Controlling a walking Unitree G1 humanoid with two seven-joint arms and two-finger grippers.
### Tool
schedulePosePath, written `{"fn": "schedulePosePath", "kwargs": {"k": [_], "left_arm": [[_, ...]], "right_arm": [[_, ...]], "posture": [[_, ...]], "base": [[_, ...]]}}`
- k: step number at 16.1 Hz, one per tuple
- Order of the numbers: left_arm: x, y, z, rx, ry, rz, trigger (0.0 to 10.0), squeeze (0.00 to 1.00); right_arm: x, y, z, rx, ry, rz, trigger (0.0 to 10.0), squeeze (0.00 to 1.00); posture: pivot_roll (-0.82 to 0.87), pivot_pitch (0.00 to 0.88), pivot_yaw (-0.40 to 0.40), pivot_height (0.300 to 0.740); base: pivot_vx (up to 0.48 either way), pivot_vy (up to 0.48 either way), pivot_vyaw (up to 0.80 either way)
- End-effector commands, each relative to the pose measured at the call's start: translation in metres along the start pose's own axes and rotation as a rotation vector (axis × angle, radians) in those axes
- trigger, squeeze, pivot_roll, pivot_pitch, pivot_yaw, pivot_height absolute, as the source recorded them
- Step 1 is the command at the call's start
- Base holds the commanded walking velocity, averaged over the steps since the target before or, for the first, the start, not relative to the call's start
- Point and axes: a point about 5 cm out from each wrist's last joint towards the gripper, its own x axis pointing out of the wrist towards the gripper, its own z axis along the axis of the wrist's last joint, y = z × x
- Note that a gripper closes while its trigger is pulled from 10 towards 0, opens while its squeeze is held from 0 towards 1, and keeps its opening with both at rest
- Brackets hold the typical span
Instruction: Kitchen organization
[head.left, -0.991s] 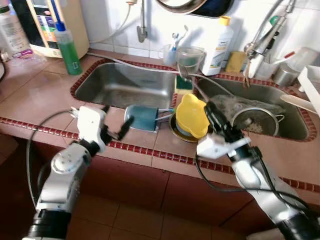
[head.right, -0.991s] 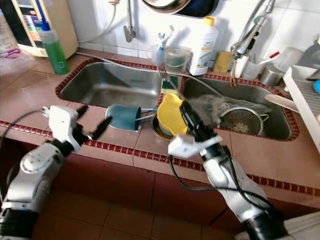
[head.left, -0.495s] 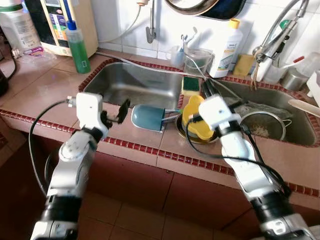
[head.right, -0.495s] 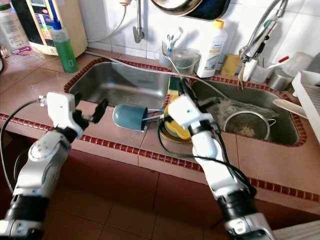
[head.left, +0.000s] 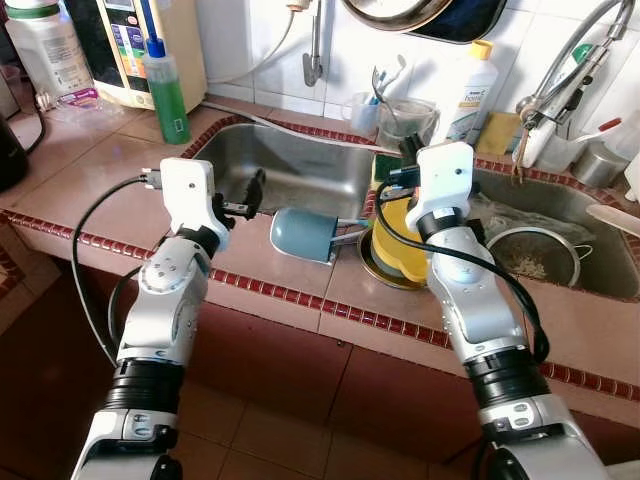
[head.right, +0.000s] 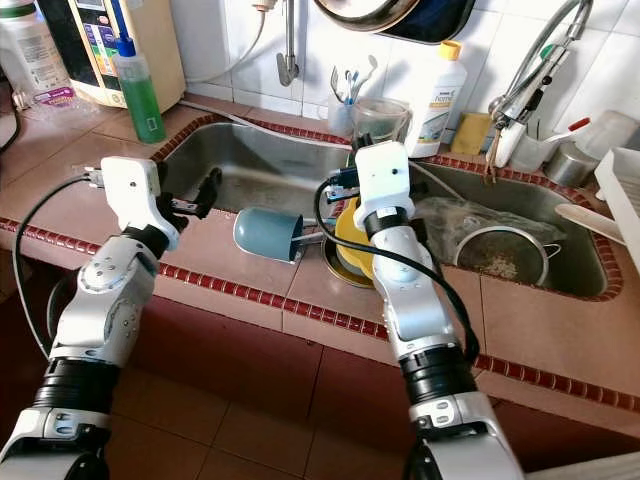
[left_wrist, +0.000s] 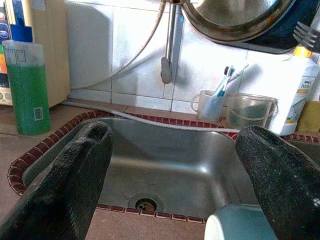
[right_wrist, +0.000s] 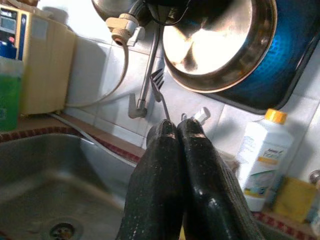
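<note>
Right end effector (right_wrist: 172, 131) has its fingers pressed together, pinching a fork (right_wrist: 159, 86) upright above the yellow bowl (head.left: 397, 238) on the desk (head.left: 90, 180). Left end effector (left_wrist: 170, 170) is spread, held beside a teal cup (head.left: 305, 234) lying on its side at the sink (head.left: 290, 170) edge. A clear tumbler (head.right: 380, 120) behind holds utensils.

Your right arm covers much of the yellow cup (head.left: 400, 240) just below the right pincer (right_wrist: 175, 131). The fork (right_wrist: 159, 90) pinched there shows only its prongs and part of its handle. The blue cup (left_wrist: 240, 225) beside the left pincer (left_wrist: 175, 170) is cut off. The pan (right_wrist: 225, 45) above runs off the edge.
</note>
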Motion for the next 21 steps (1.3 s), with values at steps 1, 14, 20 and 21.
{"fn": "schedulePosePath", "kwargs": {"k": [1, 14, 20, 21], "left_arm": [[0.002, 0.002, 0.001, -0.009, 0.003, 0.020, 10.0, 0.00], [-0.008, 0.015, -0.014, 0.025, 0.067, 0.077, 10.0, 0.00], [-0.008, 0.012, -0.017, 0.030, 0.080, 0.047, 10.0, 0.00], [-0.008, 0.012, -0.017, 0.033, 0.081, 0.046, 10.0, 0.00]], "right_arm": [[0.003, -0.003, 0.003, 0.026, -0.004, -0.007, 10.0, 0.00], [-0.027, -0.011, -0.019, 0.071, 0.049, 0.019, 10.0, 0.00], [-0.029, -0.007, -0.019, 0.077, 0.054, 0.019, 10.0, 0.00], [-0.029, -0.007, -0.020, 0.079, 0.055, 0.018, 10.0, 0.00]], "posture": [[-0.08, 0.000, -0.041, 0.740], [-0.07, 0.000, -0.023, 0.740], [-0.08, 0.000, -0.017, 0.740], [-0.08, 0.000, -0.018, 0.740]], "base": [[0.000, 0.000, 0.00], [0.000, 0.155, 0.00], [0.000, -0.021, 0.00], [0.000, 0.334, 0.00]]}}
